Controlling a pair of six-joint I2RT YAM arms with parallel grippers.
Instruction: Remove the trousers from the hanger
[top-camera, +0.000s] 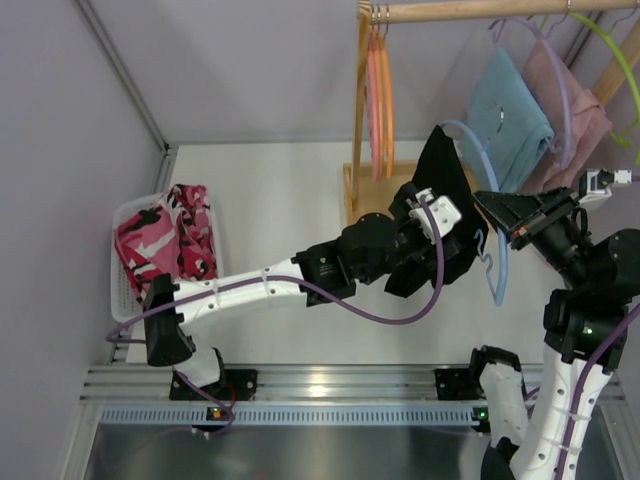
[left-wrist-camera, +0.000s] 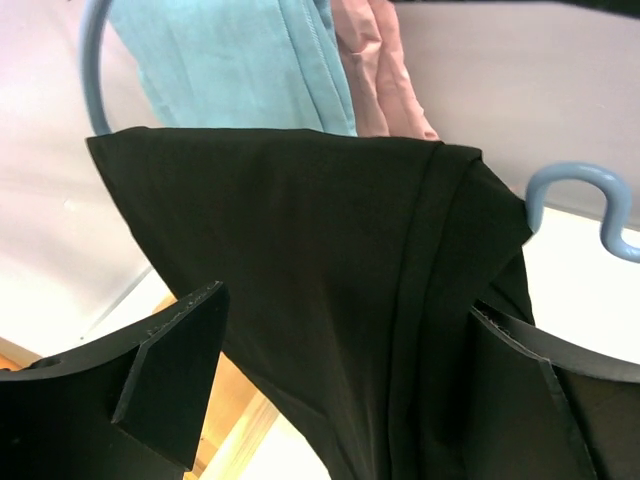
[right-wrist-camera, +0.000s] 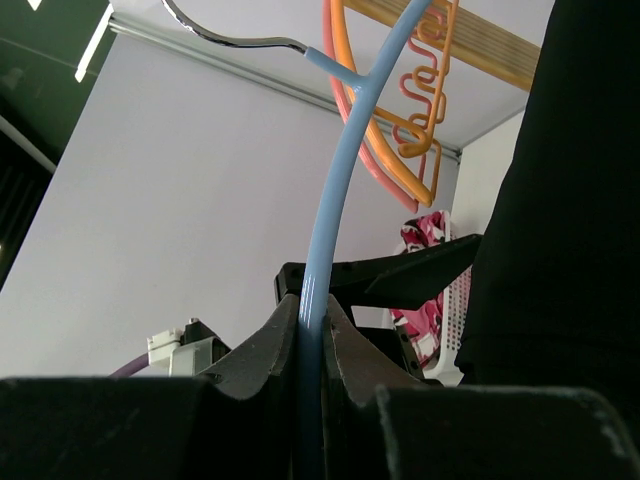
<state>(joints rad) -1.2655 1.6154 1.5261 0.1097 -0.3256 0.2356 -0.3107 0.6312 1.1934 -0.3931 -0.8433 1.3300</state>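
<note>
The plain black trousers (top-camera: 443, 170) hang on a light blue hanger (top-camera: 500, 270) in front of the rack. My left gripper (top-camera: 432, 238) is open, with its fingers on either side of the black cloth (left-wrist-camera: 330, 260), which fills the gap between them. My right gripper (top-camera: 492, 208) is shut on the blue hanger's rod (right-wrist-camera: 335, 190) and holds it up. The black trousers also show at the right of the right wrist view (right-wrist-camera: 575, 200). The pink, white and black camouflage trousers (top-camera: 165, 240) lie in a white basket (top-camera: 125, 215) at the left.
A wooden rack with a top rail (top-camera: 480, 10) stands at the back. Orange and pink empty hangers (top-camera: 380, 90) hang on it. A teal garment (top-camera: 510, 115) and a pink garment (top-camera: 575, 110) hang at the right. Grey walls close the left and back.
</note>
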